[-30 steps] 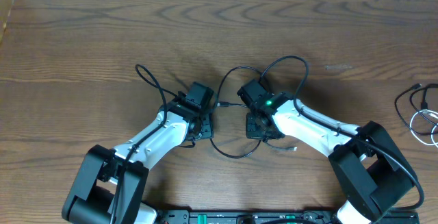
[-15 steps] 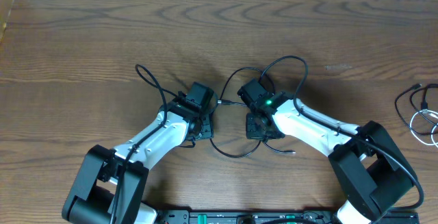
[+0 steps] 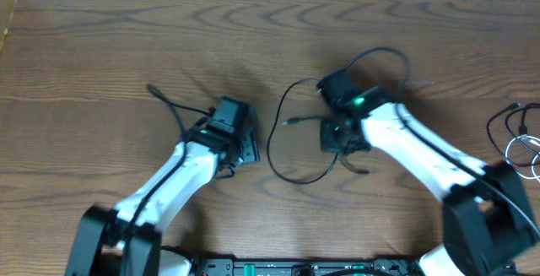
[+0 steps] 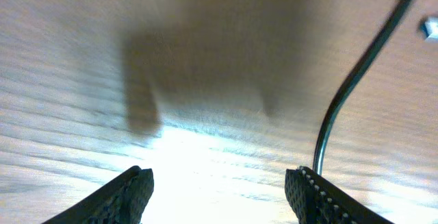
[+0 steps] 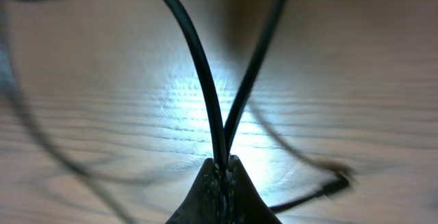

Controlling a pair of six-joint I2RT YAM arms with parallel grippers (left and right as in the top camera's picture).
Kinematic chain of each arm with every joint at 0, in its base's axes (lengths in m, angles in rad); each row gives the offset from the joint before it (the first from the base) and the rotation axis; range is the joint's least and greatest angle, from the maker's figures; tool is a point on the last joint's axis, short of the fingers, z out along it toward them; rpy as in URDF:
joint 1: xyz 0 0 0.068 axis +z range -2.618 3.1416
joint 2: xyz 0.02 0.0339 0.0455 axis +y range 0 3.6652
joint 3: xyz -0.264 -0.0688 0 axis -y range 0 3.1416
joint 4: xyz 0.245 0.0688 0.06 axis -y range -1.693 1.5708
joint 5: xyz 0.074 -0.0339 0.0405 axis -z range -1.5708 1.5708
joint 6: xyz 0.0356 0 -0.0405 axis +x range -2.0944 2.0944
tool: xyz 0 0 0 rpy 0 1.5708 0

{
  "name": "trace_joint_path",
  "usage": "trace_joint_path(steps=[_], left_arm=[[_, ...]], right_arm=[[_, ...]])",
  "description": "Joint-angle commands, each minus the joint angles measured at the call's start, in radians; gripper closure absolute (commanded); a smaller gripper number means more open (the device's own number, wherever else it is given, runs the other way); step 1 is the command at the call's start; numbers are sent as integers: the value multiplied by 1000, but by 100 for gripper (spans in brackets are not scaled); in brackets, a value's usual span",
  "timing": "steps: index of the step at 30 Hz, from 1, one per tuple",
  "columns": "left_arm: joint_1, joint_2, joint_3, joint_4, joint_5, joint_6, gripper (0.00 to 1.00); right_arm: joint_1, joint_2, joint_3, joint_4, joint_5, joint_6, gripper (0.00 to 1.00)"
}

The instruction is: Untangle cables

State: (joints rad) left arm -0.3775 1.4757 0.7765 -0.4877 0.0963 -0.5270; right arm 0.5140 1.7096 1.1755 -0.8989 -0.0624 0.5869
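A thin black cable [image 3: 275, 151] lies in a loop at the table's middle, its small plug end [image 3: 292, 122] pointing left. My right gripper [image 3: 342, 138] is shut on two strands of this cable [image 5: 205, 66], which rise from its closed tips [image 5: 223, 162]. My left gripper [image 3: 240, 148] is just left of the loop. In the left wrist view its jaws [image 4: 222, 176] are open and empty, and a black cable [image 4: 352, 77] runs down to the right finger's tip. A plug end [image 4: 430, 27] shows at the far right.
More cables lie at the table's right edge, a black one [image 3: 513, 114] and a white one [image 3: 525, 153]. Thicker black wires [image 3: 169, 100] [image 3: 381, 53] arch over each wrist, on the left arm and on the right arm. The table is dark brown wood [image 3: 101, 48].
The arms have moved apart. The left gripper rose a little. The right gripper went right and up with the cable, widening the loop.
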Motion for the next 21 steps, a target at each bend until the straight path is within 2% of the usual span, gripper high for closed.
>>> trace_joint_path(steps=[1, 8, 11, 16, 18, 21], left_arm=[[30, -62, 5, -5, 9, -5, 32], [37, -81, 5, -31, 9, -6, 32], [37, -80, 5, -39, 9, -6, 32], [37, -77, 4, -45, 9, -6, 32], [37, -77, 3, -48, 9, -6, 32], [37, -77, 3, -52, 9, -6, 32]], right_arm=[[-70, -88, 55, -25, 12, -80, 99], [-266, -201, 131, -75, 85, -145, 99], [-405, -256, 167, -55, 148, -185, 99], [-602, -291, 202, 6, 185, -227, 99], [-750, -291, 204, 98, 184, -229, 99], [-843, -290, 204, 152, 184, -221, 99]])
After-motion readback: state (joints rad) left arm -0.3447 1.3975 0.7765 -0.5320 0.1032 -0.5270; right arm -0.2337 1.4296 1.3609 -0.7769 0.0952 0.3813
